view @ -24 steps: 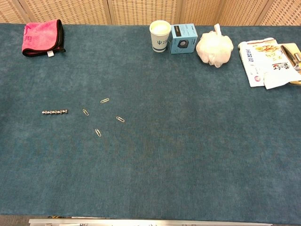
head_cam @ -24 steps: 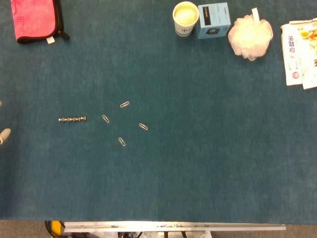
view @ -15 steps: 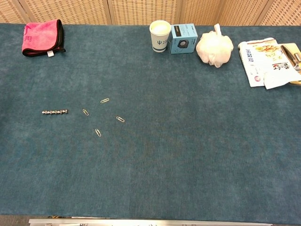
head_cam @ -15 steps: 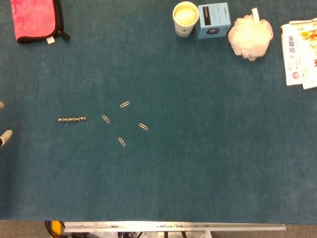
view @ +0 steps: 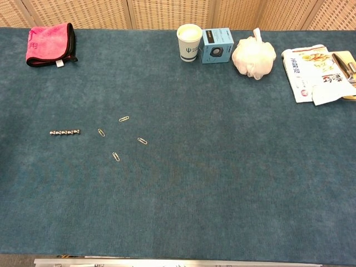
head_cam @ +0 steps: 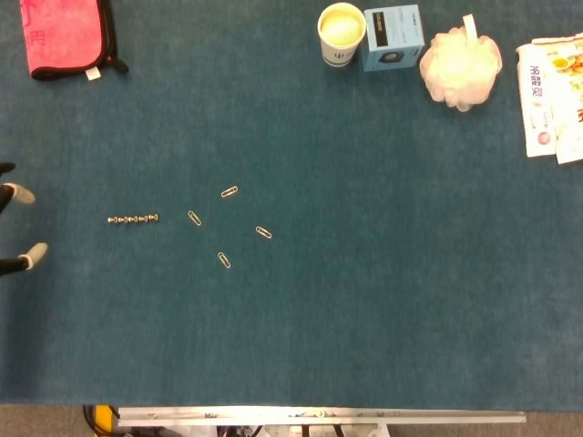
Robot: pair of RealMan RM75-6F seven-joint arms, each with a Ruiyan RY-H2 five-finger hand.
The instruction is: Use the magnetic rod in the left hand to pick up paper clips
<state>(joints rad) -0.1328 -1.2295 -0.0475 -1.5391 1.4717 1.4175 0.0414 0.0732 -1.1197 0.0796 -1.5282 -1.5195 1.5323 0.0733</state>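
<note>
The magnetic rod (head_cam: pixel 132 219) (view: pixel 65 132), a short chain of metal beads, lies flat on the blue cloth at centre left. Several paper clips lie loose just right of it, one nearest the rod (head_cam: pixel 194 218) (view: pixel 101 132), one further back (head_cam: pixel 230 192) and one nearer the front (head_cam: pixel 223 259). My left hand (head_cam: pixel 11 228) only shows at the left edge of the head view as pale fingertips (head_cam: pixel 35 254) spread apart, holding nothing, well left of the rod. The chest view does not show it. My right hand is out of both views.
A pink cloth (head_cam: pixel 66 38) lies at the back left. A paper cup (head_cam: pixel 342 34), a blue box (head_cam: pixel 393 36) and a white bath pouf (head_cam: pixel 460 66) stand along the back. Snack packets (head_cam: pixel 554 96) lie at the back right. The table's front edge (head_cam: pixel 319 414) runs below.
My left hand's fingertips have come further into the head view from the left edge, toward the rod. The rod and the clips have not moved.
</note>
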